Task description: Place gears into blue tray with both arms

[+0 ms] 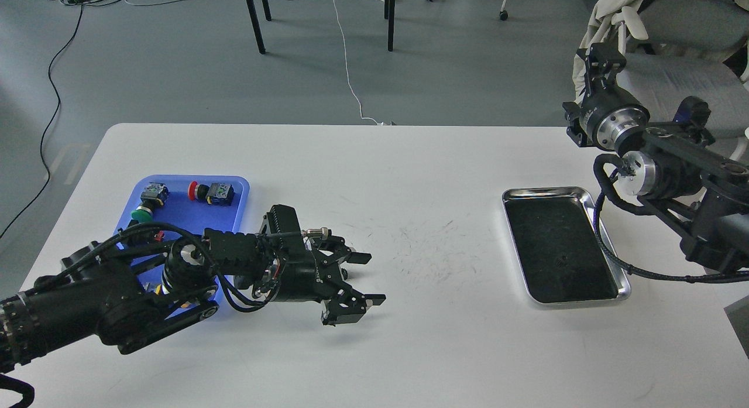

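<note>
My left gripper (pixel 364 279) lies low over the white table (pixel 409 349), fingers spread apart; the gear (pixel 344 274) sits between them, near their base. Blue tray (pixel 241 204) behind my left arm. Right gripper (pixel 603 55) raised far right; can't read its fingers.

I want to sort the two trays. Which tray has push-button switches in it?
The blue tray on the left: it holds coloured-cap switches. The steel tray on the right shows only its dark inside.

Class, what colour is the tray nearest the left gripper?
Blue tray, clearest in the head view.
</note>
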`<state>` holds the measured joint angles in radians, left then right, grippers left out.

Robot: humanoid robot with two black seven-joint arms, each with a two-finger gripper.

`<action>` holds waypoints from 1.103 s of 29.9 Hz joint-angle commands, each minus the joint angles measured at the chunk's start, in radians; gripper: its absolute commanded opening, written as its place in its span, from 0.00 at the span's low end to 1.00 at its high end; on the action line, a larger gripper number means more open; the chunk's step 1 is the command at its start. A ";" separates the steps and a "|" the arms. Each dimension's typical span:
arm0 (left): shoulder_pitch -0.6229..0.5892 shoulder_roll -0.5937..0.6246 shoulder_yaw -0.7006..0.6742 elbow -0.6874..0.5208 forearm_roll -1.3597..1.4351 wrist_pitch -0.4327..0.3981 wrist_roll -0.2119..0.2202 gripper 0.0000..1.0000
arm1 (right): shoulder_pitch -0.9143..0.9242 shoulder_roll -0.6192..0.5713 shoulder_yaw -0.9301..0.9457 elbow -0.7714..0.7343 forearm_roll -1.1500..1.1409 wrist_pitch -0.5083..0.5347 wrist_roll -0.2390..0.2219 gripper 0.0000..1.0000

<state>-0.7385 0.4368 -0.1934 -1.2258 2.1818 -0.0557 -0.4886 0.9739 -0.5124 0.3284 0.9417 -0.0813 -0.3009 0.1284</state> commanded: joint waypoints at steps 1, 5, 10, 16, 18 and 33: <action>-0.001 -0.007 -0.003 0.020 0.000 0.005 0.000 0.80 | 0.000 0.000 -0.002 0.000 0.000 0.000 0.000 0.98; -0.016 -0.009 -0.011 0.044 0.000 0.010 0.000 0.80 | 0.002 0.000 -0.002 0.000 0.000 0.000 0.000 0.98; -0.016 -0.035 -0.009 0.097 0.000 0.042 0.000 0.80 | 0.003 0.000 -0.002 0.000 0.000 0.000 0.000 0.98; -0.004 -0.030 -0.012 0.109 0.000 0.063 0.000 0.78 | 0.002 -0.002 0.000 0.000 0.000 0.000 0.000 0.98; -0.002 -0.030 -0.012 0.120 0.000 0.071 0.000 0.76 | 0.000 -0.005 0.000 0.000 0.000 0.000 0.000 0.98; 0.051 -0.024 -0.023 0.144 0.000 0.094 0.000 0.67 | 0.002 -0.009 -0.003 0.000 0.000 0.000 0.000 0.98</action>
<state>-0.7015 0.4111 -0.2155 -1.0815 2.1817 0.0370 -0.4888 0.9753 -0.5212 0.3266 0.9419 -0.0813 -0.3007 0.1289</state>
